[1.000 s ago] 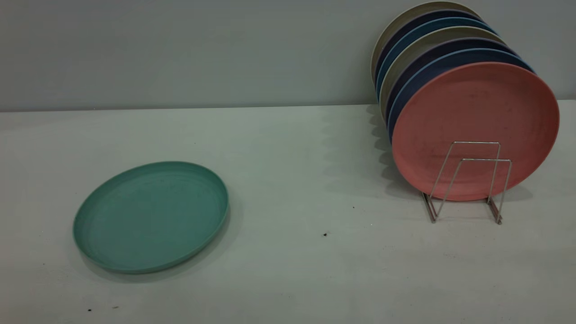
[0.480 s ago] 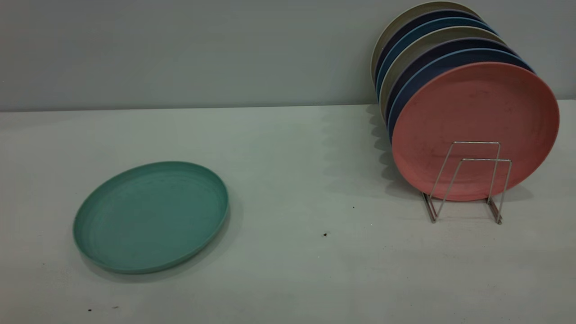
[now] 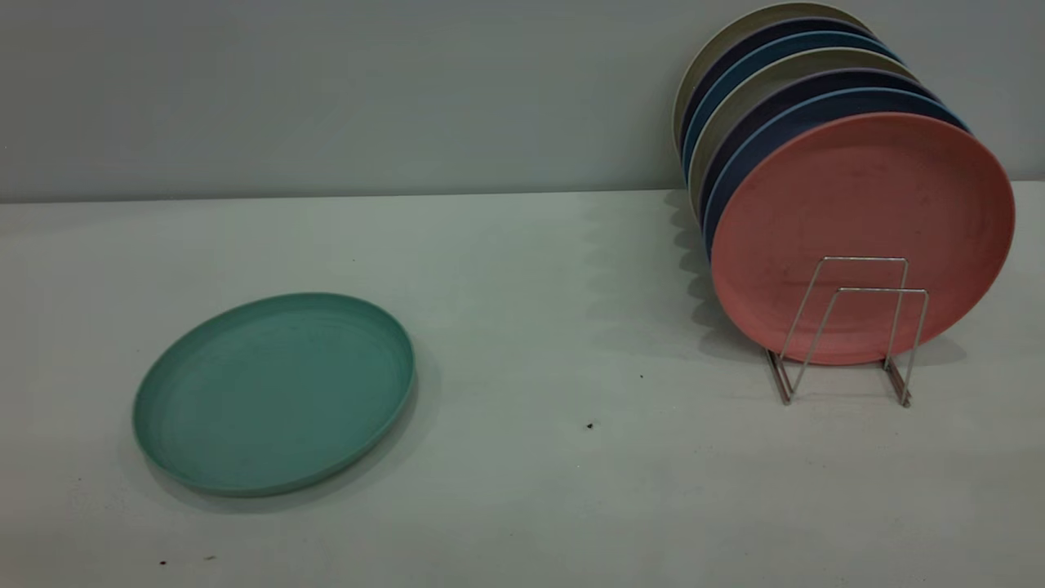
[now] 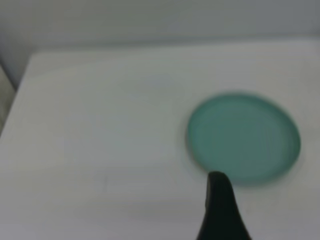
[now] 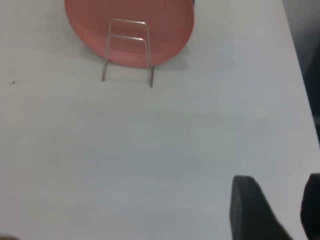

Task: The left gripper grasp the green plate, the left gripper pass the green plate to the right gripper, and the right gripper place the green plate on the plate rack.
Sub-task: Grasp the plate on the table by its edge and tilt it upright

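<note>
Exterior view, nearest first: the green plate [image 3: 273, 394] lies flat on the white table [image 3: 522, 490], at the left and toward the front, rim up, with nothing touching it. A few dark specks [image 3: 589, 425] sit on the tabletop between the plate and the right side. Farther back at the right stands the plate rack [image 3: 849, 327], its two front wire loops empty and upright. Just behind those loops a salmon-pink plate [image 3: 861, 220] stands on edge in the rack, leaning back, and behind it a row of dark blue and beige plates [image 3: 784, 82] stands the same way, one against the next, up to the grey wall [image 3: 326, 90]. Neither arm shows in this view.

From the left wrist camera, one dark pointed finger of the left gripper [image 4: 221, 210] is close to the lens, above the table and short of the green plate [image 4: 244, 136], not touching it. Only that one finger is visible, so whether the fingers are apart or together cannot be told.

From the right wrist camera, the right gripper [image 5: 280, 210] hangs over bare table, its two dark fingers [image 5: 252, 210] apart with a clear gap and nothing between them. The plate rack [image 5: 127, 50] and the pink plate [image 5: 130, 25] stand well beyond it.
</note>
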